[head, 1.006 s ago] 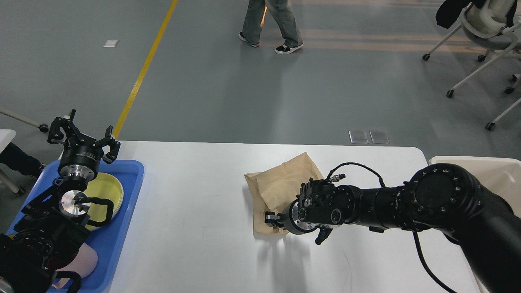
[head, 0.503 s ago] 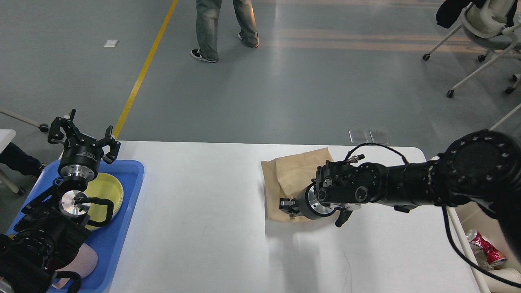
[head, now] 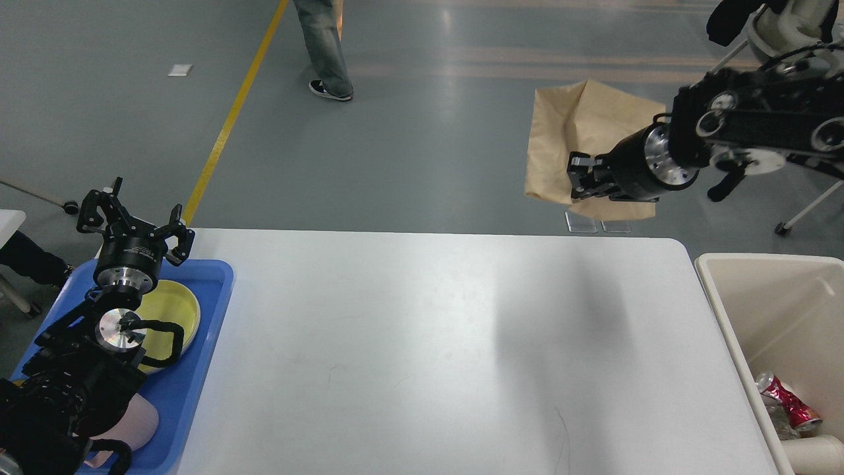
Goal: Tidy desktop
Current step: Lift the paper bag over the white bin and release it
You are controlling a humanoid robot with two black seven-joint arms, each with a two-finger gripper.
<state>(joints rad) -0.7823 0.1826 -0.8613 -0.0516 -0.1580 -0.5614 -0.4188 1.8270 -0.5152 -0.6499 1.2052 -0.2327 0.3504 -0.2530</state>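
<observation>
Tabletop: bare. Right gripper, 1 o'clock, aloft, clenched on paper bag. Left gripper, 9 o'clock, released above blue tray. Cream bin, 4 o'clock.

Blue tray with yellow plate left, cream bin with crushed can right, office chair beyond.

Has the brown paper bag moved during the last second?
Yes. The brown paper bag, held by the right tool, went up and right, off the desktop, nearer the cream bin.
</observation>
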